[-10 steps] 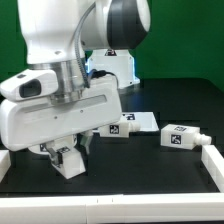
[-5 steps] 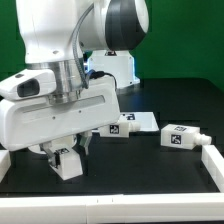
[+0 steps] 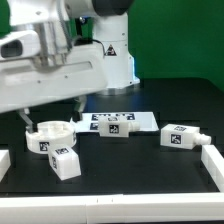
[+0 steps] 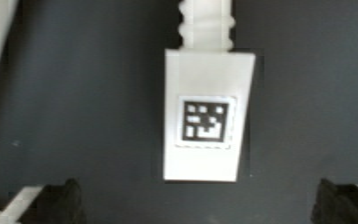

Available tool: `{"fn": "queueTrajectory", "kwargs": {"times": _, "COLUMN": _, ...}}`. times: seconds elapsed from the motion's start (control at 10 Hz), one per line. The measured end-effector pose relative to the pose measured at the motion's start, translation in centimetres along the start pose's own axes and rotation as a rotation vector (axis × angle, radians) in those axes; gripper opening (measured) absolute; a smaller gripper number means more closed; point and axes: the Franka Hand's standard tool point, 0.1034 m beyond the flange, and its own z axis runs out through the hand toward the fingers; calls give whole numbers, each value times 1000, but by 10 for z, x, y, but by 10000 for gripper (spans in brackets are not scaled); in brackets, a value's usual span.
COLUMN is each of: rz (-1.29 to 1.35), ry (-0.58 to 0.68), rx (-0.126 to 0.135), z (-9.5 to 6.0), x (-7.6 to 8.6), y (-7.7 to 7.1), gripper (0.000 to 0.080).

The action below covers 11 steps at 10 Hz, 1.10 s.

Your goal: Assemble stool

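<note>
The round white seat disc (image 3: 49,136) lies at the exterior view's left. A white leg block (image 3: 66,162) with a tag lies just in front of it. A second leg (image 3: 180,137) lies at the right, and a third (image 3: 116,128) rests by the marker board. My gripper (image 3: 52,110) hangs raised above the seat and the front leg, open and empty. In the wrist view a tagged leg (image 4: 211,115) with a peg end lies on the black table below my gripper (image 4: 197,205). The dark fingertips (image 4: 51,200) stand wide apart, clear of it.
The marker board (image 3: 140,120) lies flat behind the middle of the black table. White rails (image 3: 212,163) border the table at the right and at the front left. The robot's base (image 3: 112,60) stands at the back.
The gripper has lifted up from the front leg, which stays on the table. The arm no longer hides the seat disc.
</note>
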Motion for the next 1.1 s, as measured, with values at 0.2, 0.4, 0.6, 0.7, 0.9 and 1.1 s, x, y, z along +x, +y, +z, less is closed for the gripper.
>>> {"fn": "queueTrajectory", "kwargs": {"times": 0.2, "rz": -4, "ry": -4, "rx": 3, "z": 3, "x": 0, "y": -2, "gripper": 649}}
{"fn": "queueTrajectory", "kwargs": {"times": 0.4, "rz": 6, "ry": -32, "rx": 19, "z": 29, "x": -31, "y": -20, "gripper": 649}}
{"fn": "queueTrajectory", "kwargs": {"times": 0.6, "rz": 18, "ry": -62, "rx": 24, "z": 29, "x": -70, "y": -3, "gripper": 649}}
{"fn": "queueTrajectory", "kwargs": {"times": 0.7, "rz": 50, "ry": -87, "rx": 38, "z": 35, "x": -91, "y": -10, "gripper": 649}}
{"fn": "queueTrajectory", "kwargs": {"times": 0.9, "rz": 51, "ry": -81, "rx": 34, "z": 33, "x": -85, "y": -9, "gripper": 649}}
{"fn": "queueTrajectory", "kwargs": {"times": 1.1, "rz": 52, "ry": -84, "rx": 37, "z": 34, "x": -88, "y": -9, "gripper": 649}}
